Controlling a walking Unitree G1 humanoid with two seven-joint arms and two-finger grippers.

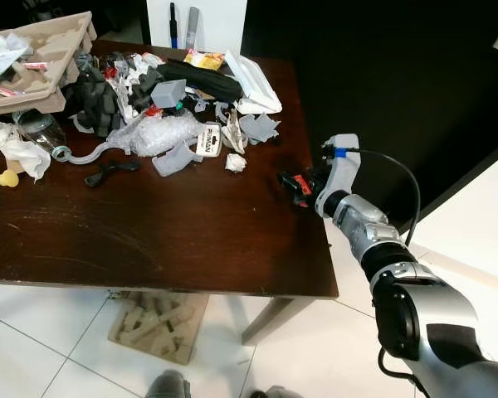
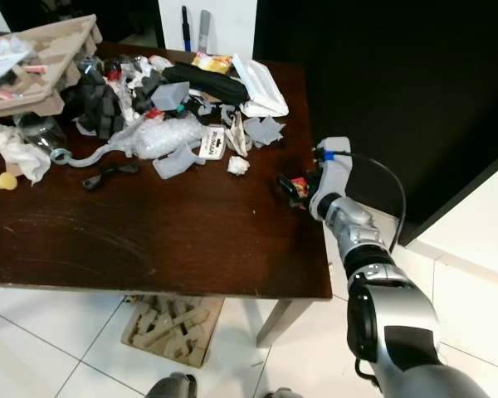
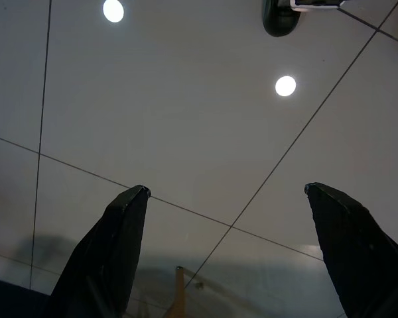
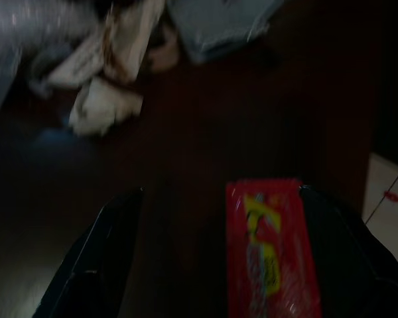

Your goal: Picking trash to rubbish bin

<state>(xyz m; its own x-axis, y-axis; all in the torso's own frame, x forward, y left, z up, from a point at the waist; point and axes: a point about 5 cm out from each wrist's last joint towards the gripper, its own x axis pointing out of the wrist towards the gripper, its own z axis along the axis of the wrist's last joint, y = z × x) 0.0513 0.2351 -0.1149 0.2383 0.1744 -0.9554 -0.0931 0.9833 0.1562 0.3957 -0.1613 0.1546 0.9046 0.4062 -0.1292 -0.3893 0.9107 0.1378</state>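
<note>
A small red wrapper (image 4: pixel 272 252) with yellow print lies on the dark wooden table (image 1: pixel 191 240) near its right edge. My right gripper (image 1: pixel 292 182) is open around it, low over the tabletop. In the right wrist view the wrapper sits between the two fingers, close against one finger (image 4: pixel 345 245). A crumpled white paper ball (image 1: pixel 236 162) lies a little beyond the gripper, towards the trash pile (image 1: pixel 166 124). My left gripper (image 3: pixel 225 192) is open with nothing between its fingers, above a pale tiled floor.
The back of the table holds mixed trash: bubble wrap (image 1: pixel 153 133), grey plastic bits, black foam, tissues (image 1: pixel 17 149) and a moulded cardboard tray (image 1: pixel 33 58). A small yellow object (image 1: pixel 8 177) lies at the left. More moulded cardboard (image 1: pixel 158 323) lies under the table on the white tiles.
</note>
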